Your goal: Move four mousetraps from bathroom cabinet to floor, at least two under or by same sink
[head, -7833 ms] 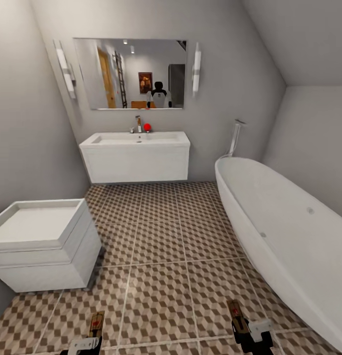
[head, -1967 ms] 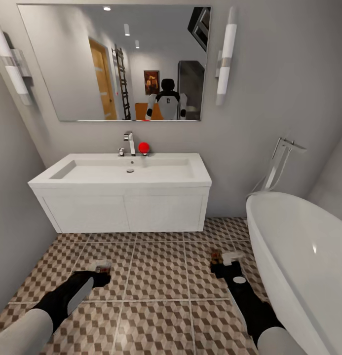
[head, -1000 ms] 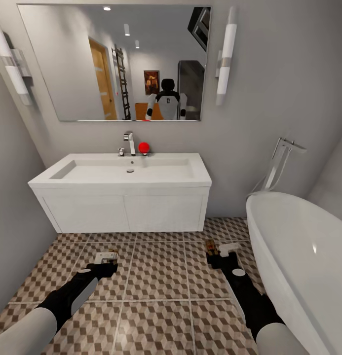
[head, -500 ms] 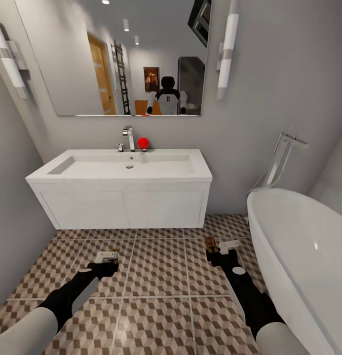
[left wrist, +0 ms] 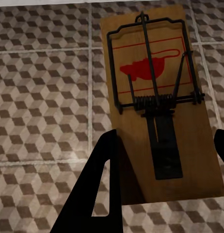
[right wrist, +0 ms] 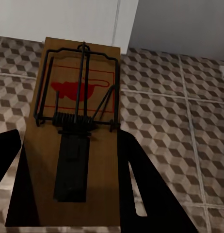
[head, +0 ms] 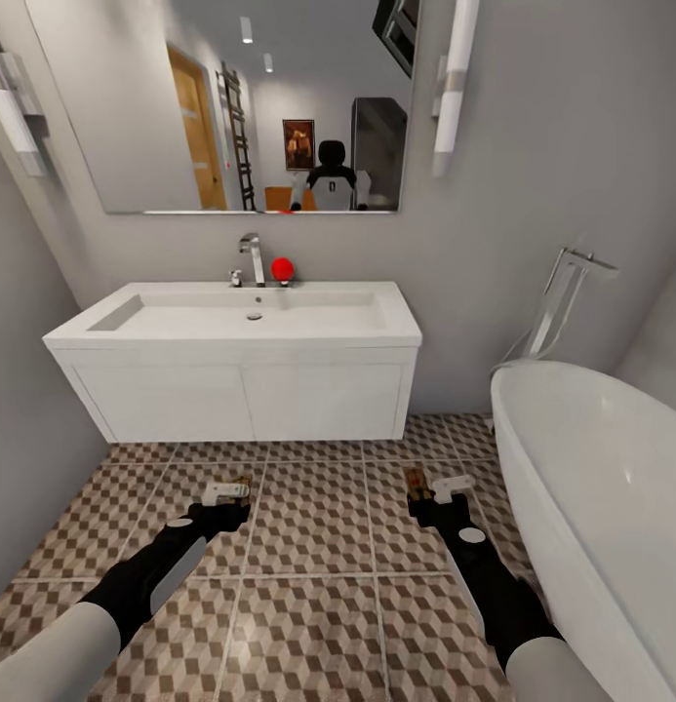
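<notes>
Both arms reach low over the cube-patterned bathroom floor (head: pixel 318 526) in front of the white wall-hung sink (head: pixel 230 390). My left gripper (head: pixel 225 492) is shut on a tan mousetrap (head: pixel 238 485). The left wrist view shows that mousetrap (left wrist: pixel 160 107) with its dark wire and red spot, held between the black fingers (left wrist: pixel 104 194) above the floor (left wrist: pixel 44 97). My right gripper (head: pixel 430 487) is shut on a second mousetrap (head: pixel 414 481). In the right wrist view this mousetrap (right wrist: pixel 75 131) sits between the fingers (right wrist: pixel 141 189), with the sink's white front (right wrist: pixel 68 14) just beyond.
A rounded white bathtub (head: pixel 591 468) fills the right side, close to my right arm. A chrome tap (head: pixel 252 255) and a red ball (head: pixel 282 268) stand on the sink's back edge. A grey wall (head: pixel 25 468) closes the left side.
The head view has shifted slightly, with the sink now sitting higher in the picture. My left gripper has moved a little forward toward the sink with its mousetrap. The right gripper has barely moved.
</notes>
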Controlling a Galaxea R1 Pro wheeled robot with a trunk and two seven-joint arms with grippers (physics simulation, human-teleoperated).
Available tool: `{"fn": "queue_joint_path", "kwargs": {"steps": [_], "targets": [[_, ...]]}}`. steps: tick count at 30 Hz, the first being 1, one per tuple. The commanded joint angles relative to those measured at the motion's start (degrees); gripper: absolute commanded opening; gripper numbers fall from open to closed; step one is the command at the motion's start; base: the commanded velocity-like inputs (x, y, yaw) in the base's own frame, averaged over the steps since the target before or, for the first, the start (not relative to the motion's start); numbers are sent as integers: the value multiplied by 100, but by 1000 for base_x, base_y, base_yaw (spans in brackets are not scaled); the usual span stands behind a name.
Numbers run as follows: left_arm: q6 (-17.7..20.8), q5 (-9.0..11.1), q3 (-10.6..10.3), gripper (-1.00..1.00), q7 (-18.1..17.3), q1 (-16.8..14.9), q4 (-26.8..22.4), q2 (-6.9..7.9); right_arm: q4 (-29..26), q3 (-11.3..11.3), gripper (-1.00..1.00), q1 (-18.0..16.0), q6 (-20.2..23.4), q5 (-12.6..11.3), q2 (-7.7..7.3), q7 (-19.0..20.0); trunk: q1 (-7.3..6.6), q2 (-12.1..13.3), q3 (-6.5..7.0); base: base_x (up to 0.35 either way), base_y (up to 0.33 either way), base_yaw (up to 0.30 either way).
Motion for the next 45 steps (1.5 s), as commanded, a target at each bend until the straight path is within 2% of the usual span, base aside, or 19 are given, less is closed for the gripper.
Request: {"fn": "queue_joint_path", "kwargs": {"steps": [1, 45], "targets": [[14, 57, -40, -100, 58, -6, -15, 9, -10, 8, -100, -2, 40, 58, 3, -15, 22, -45, -33, 0, 0, 0], [14, 57, -50, -100, 60, -6, -7, 10, -1, 12, -100, -2, 40, 58, 9, -15, 988, -1809, -1223, 0, 0, 0]]}}
